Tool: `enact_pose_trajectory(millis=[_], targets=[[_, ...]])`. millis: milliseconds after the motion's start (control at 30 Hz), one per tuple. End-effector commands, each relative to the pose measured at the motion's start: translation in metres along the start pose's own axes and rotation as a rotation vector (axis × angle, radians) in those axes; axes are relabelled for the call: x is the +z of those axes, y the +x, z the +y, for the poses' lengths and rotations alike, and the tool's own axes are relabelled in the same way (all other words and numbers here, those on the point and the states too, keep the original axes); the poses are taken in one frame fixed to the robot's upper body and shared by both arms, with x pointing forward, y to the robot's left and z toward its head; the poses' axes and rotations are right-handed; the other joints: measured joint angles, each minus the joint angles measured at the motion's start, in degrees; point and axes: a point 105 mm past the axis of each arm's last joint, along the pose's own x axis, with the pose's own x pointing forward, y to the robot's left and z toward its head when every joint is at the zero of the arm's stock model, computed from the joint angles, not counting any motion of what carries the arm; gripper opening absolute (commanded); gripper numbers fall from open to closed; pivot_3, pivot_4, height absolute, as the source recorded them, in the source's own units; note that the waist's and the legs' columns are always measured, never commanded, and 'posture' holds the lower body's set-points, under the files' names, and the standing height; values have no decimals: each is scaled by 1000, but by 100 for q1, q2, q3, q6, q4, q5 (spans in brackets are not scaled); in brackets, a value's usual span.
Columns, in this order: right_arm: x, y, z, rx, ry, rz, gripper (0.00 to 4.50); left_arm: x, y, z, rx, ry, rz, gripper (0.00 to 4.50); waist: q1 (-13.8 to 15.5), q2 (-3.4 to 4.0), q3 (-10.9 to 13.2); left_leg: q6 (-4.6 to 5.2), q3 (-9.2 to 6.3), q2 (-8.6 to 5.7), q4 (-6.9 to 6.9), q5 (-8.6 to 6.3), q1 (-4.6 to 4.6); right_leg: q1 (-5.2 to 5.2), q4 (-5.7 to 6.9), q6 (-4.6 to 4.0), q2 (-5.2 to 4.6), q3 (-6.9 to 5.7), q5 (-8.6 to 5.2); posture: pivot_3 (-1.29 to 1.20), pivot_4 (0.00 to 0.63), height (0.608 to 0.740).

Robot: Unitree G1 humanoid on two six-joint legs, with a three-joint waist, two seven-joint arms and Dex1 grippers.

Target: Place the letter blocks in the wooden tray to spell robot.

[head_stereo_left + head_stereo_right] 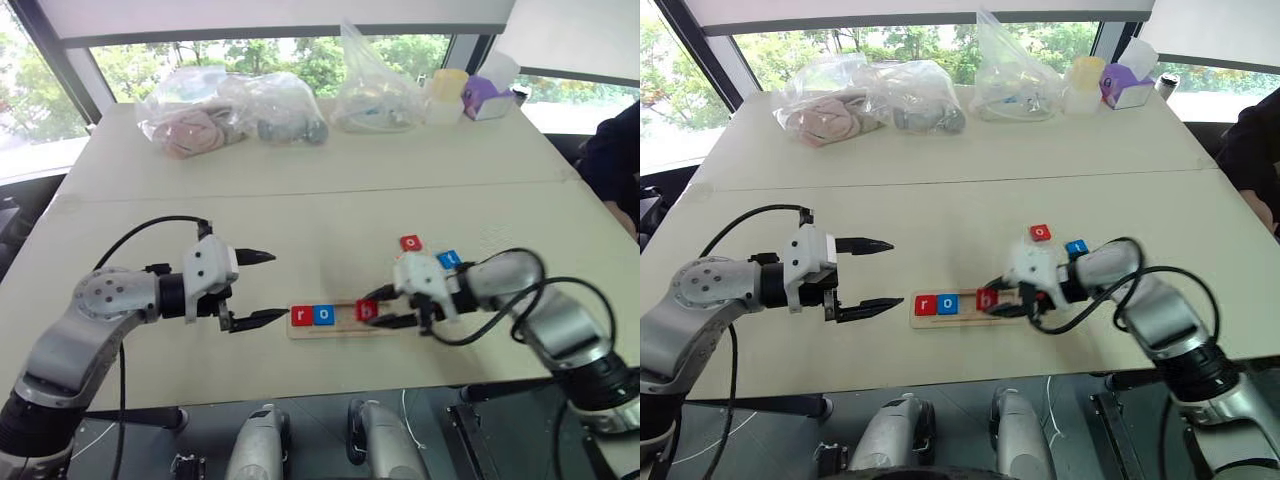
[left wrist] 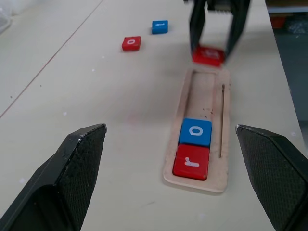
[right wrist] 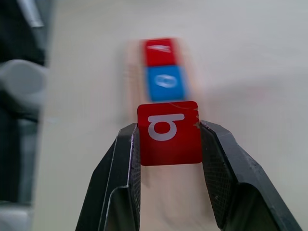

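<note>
The wooden tray [image 1: 345, 327] lies near the table's front edge, with a red "r" block [image 1: 301, 315] and a blue "o" block [image 1: 323, 315] at its left end. My right gripper [image 1: 385, 306] is shut on a red "b" block [image 3: 168, 132] and holds it just above the tray, to the right of the blue "o". Behind the tray on the table sit a red "o" block [image 1: 411, 242] and a blue "t" block [image 1: 449, 259]. My left gripper [image 1: 265, 288] hovers open and holds nothing, just left of the tray.
Clear plastic bags [image 1: 230, 110] with soft items lie along the table's far side, beside a yellow cup [image 1: 446, 92] and a purple-and-white box [image 1: 488, 100]. A person's dark sleeve [image 1: 612, 160] shows at the right edge.
</note>
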Motion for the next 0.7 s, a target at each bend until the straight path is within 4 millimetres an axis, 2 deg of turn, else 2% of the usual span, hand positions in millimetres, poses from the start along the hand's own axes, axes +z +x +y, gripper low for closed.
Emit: enact_pose_trajectory(millis=[33,233,700], targets=[[6,6,-8,-24,-39,4,1152,8,-4,0,10,38,-17,4500,2,0,0,0,1,-1,0,0,0,1,1,0,0,0,0,0,150,740],[6,17,-12,-21,-44,-1,1152,8,-5,-5,11,33,-12,4500,1,0,0,0,5,-3,1,0,0,2,2,-1,1,0,1,0,150,740],[1,25,-17,-20,-62,17,1152,6,-6,-12,5,25,-8,4500,1,0,0,0,9,-2,1,0,2,2,5,0,2,-1,1,0,150,740]])
